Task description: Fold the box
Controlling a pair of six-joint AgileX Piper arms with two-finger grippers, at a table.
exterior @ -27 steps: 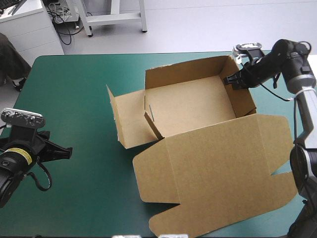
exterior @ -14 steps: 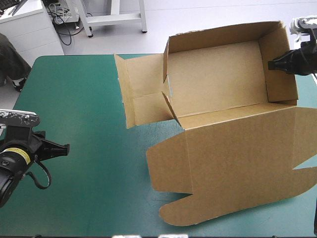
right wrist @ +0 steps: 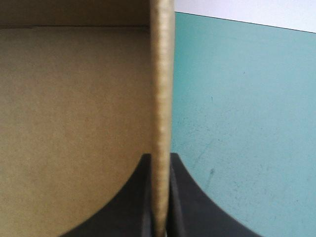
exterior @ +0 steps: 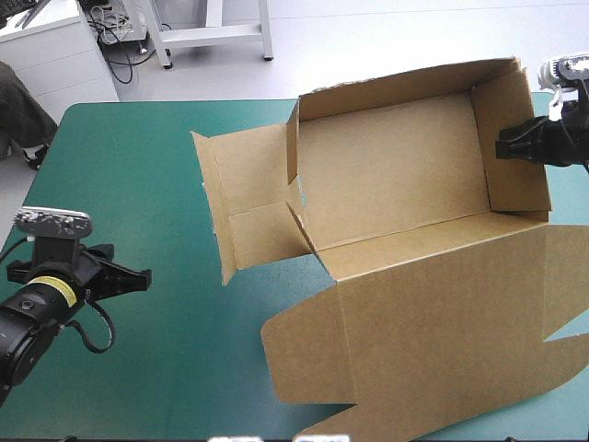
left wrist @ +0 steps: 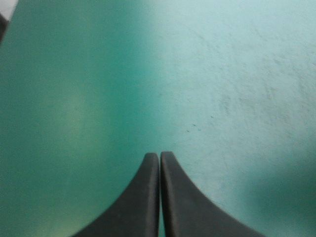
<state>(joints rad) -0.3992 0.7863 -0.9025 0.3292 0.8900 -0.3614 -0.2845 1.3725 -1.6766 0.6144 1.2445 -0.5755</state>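
Right gripper (right wrist: 160, 157): black fingers (right wrist: 129, 207) all but shut, pinching the top edge of the box's right-hand wall (exterior: 515, 138). One finger sits inside the tray, the other outside. The board stands upright between them.

Box (exterior: 386, 175): brown, an open tray over the right half of the bench (exterior: 129, 157). Far wall and right wall are raised. The left end is undone, with the side flap (exterior: 248, 198) spread outward from the tray and a short tab (exterior: 296, 230) standing at the tray's near-left corner. The lid (exterior: 433, 322) runs flat from the tray's near wall toward the robot and passes out of the high view on the near and right sides. I cannot tell whether the tray's floor rests on the teal-green cover (right wrist: 247, 98).

Left gripper (left wrist: 159, 155): fingers closed together in one point, nothing between them. It is well apart from the box, off the lid's left corner, with only bare cover ahead of it.
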